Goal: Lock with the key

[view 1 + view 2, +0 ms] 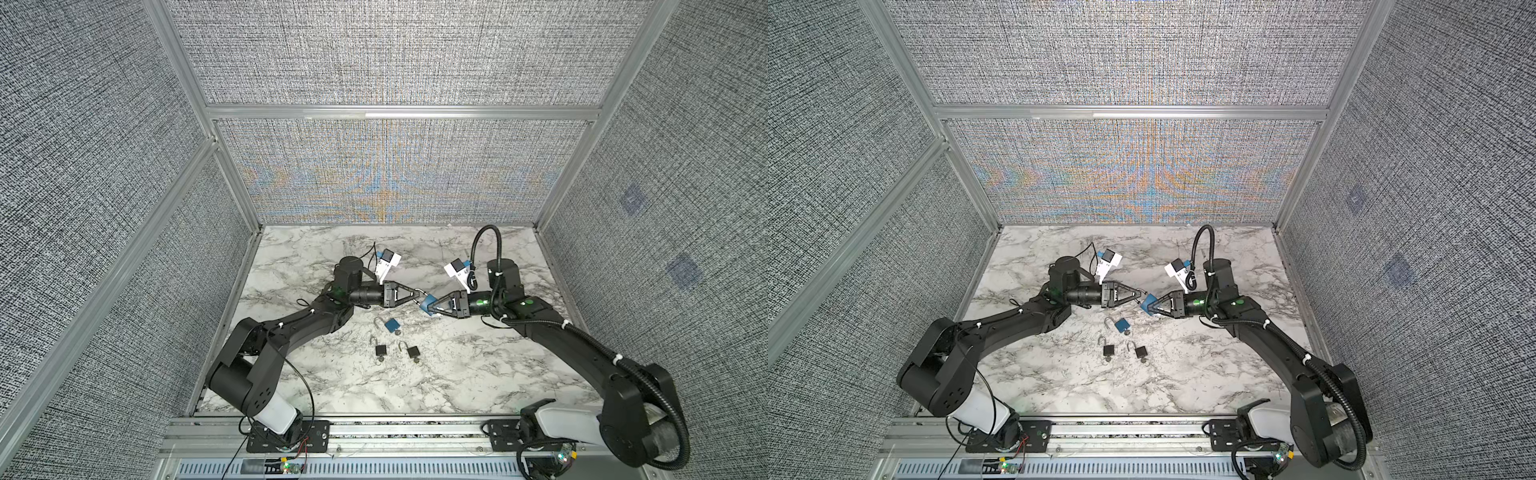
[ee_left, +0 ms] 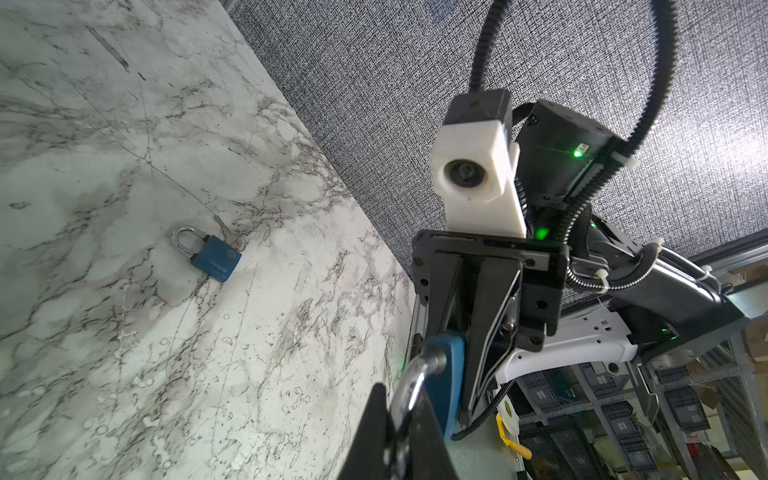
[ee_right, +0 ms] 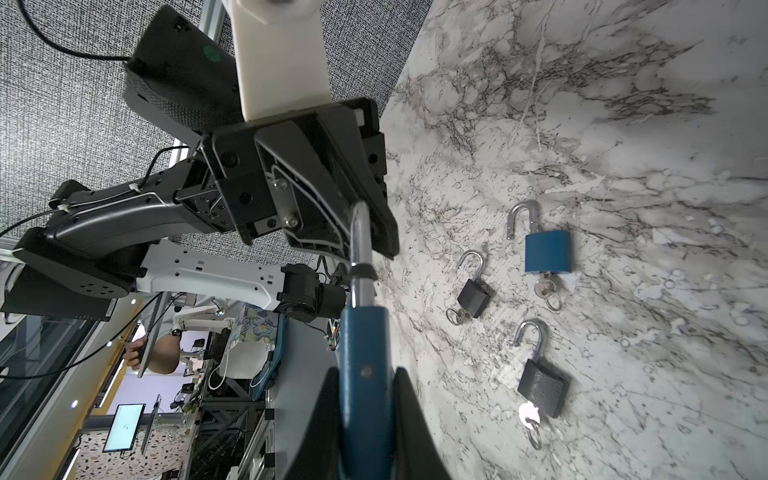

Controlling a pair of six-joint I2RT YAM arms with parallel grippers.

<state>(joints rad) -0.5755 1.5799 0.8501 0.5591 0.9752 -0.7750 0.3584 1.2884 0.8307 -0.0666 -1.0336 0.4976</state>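
**Two hands, one padlock: shackle and body held for closing**

Three other padlocks lie on the marble worktop [image 1: 332,386] in front of the action. The left black padlock [image 1: 380,350] and the right black padlock [image 1: 413,352] are nearest, side by side. The second blue padlock [image 1: 390,325] lies just beyond them. Each has its shackle swung open and a key [image 3: 544,286] in its base.

Farther back, over mid-worktop, the blue padlock [image 1: 428,303] hangs in the air between both arms. The right hand [image 1: 430,306] is clamped narrow across the lock's body. The left hand [image 1: 419,294], nearly closed, pinches the steel shackle [image 3: 359,249], which appears drawn out of the body in the right wrist view.

The step in hand looks to be seating that shackle. The next move would call for the hands to press toward each other along the shackle's line. The free leg must be squared to its hole before any key is turned. The held lock's own key is not plainly visible.

Both arms rise from the near rail, bend at the elbow and level out. Their wrists are horizontal and the hands meet tip to tip, one from the left and one from the right.
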